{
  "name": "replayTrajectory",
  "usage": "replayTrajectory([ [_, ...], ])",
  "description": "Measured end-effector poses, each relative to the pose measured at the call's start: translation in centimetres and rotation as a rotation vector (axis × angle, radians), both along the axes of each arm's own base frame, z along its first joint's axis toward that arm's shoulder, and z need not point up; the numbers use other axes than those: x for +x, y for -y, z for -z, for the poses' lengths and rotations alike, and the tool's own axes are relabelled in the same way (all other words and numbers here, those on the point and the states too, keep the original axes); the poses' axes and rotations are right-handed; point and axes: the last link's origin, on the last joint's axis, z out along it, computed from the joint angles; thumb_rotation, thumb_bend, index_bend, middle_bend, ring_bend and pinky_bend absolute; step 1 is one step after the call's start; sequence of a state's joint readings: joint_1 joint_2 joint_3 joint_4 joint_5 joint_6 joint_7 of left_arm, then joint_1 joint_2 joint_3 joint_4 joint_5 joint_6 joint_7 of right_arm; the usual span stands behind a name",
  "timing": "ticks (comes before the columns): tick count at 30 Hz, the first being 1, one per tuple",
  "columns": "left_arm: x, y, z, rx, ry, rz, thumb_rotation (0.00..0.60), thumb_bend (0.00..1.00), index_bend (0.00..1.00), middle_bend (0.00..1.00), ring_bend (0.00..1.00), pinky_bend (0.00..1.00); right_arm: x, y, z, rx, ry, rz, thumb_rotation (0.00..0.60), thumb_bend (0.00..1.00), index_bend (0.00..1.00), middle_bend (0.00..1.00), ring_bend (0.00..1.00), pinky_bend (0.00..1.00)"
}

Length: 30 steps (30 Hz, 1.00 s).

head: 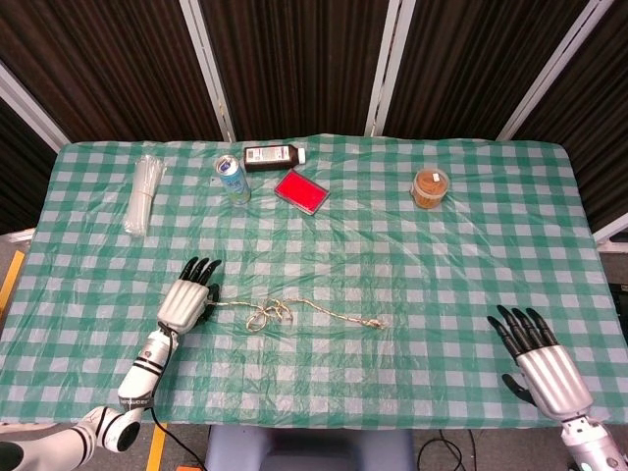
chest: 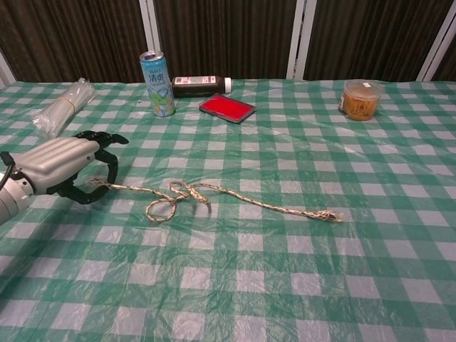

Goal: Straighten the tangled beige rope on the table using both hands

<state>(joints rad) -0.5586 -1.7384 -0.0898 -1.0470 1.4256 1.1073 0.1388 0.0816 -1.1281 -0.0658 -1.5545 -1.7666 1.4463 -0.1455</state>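
The beige rope lies across the near middle of the green checked table. It has a looped tangle left of its middle and a frayed free end on the right. My left hand grips the rope's left end, with its fingers curled around it; the head view shows this left hand at the rope's left tip. The stretch from the hand to the tangle runs nearly straight. My right hand hovers by the near right edge with fingers spread and nothing in it, well clear of the rope. The chest view does not show it.
Along the far side stand a blue can, a dark bottle lying down, a red flat box and a lidded jar. A clear bag of white sticks lies at the far left.
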Motion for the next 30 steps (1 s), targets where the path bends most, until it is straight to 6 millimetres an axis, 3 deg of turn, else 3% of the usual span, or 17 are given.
replayTrajectory([
  [3,0.0,0.6,-1.0,0.016,0.014,0.013,0.6,0.47,0.64,0.07,0.0,0.05,1.5,1.6,1.3,0.029,0.005,-0.05,0.6,0.32,0.04,0.0,0.0,0.0],
  [11,-0.8,2.0,-3.3,0.04,0.016,0.02,0.6,0.46,0.64,0.07,0.0,0.05,5.0,5.2,4.9,0.102,0.047,-0.089,0.6,0.32,0.32,0.0,0.0,0.0],
  [16,-1.3,2.7,-4.0,0.044,0.015,0.017,0.6,0.46,0.64,0.07,0.0,0.05,7.7,7.4,8.5,0.161,0.038,-0.103,0.6,0.34,0.47,0.0,0.0,0.0],
  [24,-1.9,3.0,-4.8,0.052,0.016,0.004,0.6,0.46,0.64,0.07,0.0,0.05,11.3,9.9,14.1,0.173,0.0,-0.124,0.6,0.41,0.54,0.0,0.0,0.0],
  [30,-2.4,2.9,-5.1,0.057,0.016,-0.006,0.6,0.46,0.64,0.07,0.0,0.05,11.9,11.8,17.0,0.155,-0.057,-0.086,0.6,0.43,0.55,0.0,0.0,0.0],
])
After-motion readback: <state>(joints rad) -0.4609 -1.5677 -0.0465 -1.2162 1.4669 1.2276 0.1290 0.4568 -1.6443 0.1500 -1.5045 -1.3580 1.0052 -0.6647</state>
